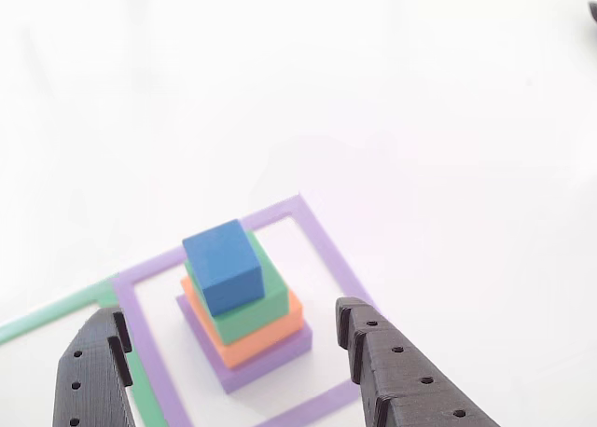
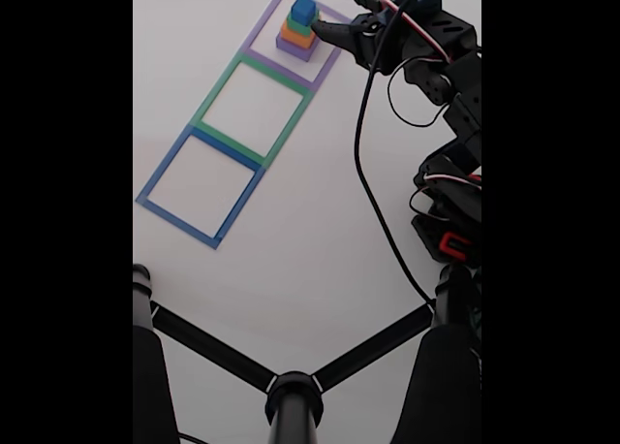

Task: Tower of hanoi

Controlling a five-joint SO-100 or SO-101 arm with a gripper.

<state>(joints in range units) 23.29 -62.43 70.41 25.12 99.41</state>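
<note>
The tower of hanoi stands stacked inside a purple taped outline [image 1: 322,236]. Its small blue cube [image 1: 224,264] sits on top, twisted a little against the green block [image 1: 261,306] under it. Below come the orange block [image 1: 284,332] and the purple block [image 1: 275,360] at the base. In the fixed view the tower [image 2: 298,27] is at the top of the table. My gripper [image 1: 231,315] is open, its black fingers wide apart on either side of the stack and short of it, holding nothing. In the fixed view the gripper [image 2: 334,22] is just right of the tower.
A green taped outline [image 2: 254,100] and a blue taped outline [image 2: 199,187] adjoin the purple one in a row running down-left. The arm's body [image 2: 450,173] and a black cable [image 2: 363,143] run along the right side. Black stand legs [image 2: 291,396] cross the bottom.
</note>
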